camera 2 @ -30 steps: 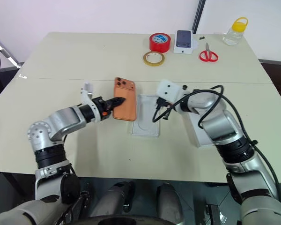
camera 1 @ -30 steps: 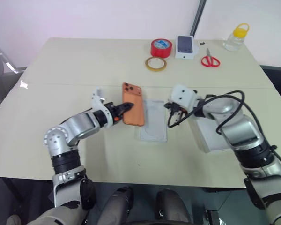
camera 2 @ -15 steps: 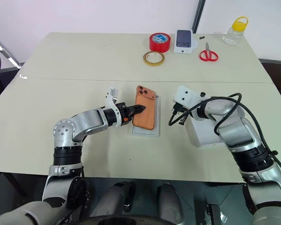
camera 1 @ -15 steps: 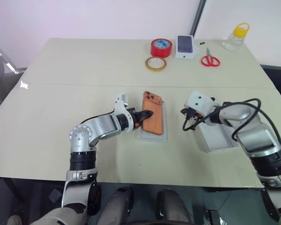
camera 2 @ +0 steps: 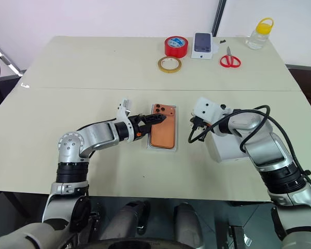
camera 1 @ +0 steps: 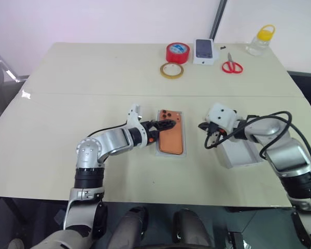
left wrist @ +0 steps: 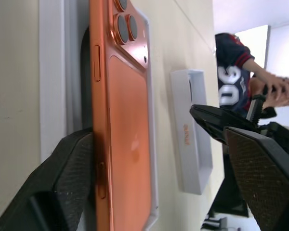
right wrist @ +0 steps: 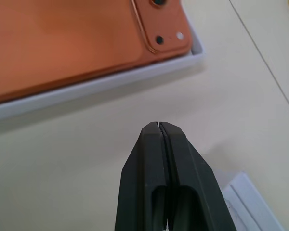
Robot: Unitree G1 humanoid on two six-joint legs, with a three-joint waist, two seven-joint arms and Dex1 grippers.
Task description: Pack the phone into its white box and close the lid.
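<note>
Left gripper (camera 1: 166,125), jaws spread wide, straddles the phone (camera 1: 171,138) now lying camera-side up in the white box (camera 1: 170,153); it should draw straight back without nudging it. Right gripper (camera 1: 209,143), pinched empty, waits beside the lid (camera 1: 242,154).

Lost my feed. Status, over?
Left gripper open at the phone. Right gripper shut, empty. Phone in white box. Lid off, unobstructed.

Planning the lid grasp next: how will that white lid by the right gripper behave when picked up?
The lid looks like a thin-walled open shell, so probably light and may flex if squeezed. Lying flat on the table, it shouldn't roll or tip. Its smooth walls may slip between the right gripper fingers.
</note>
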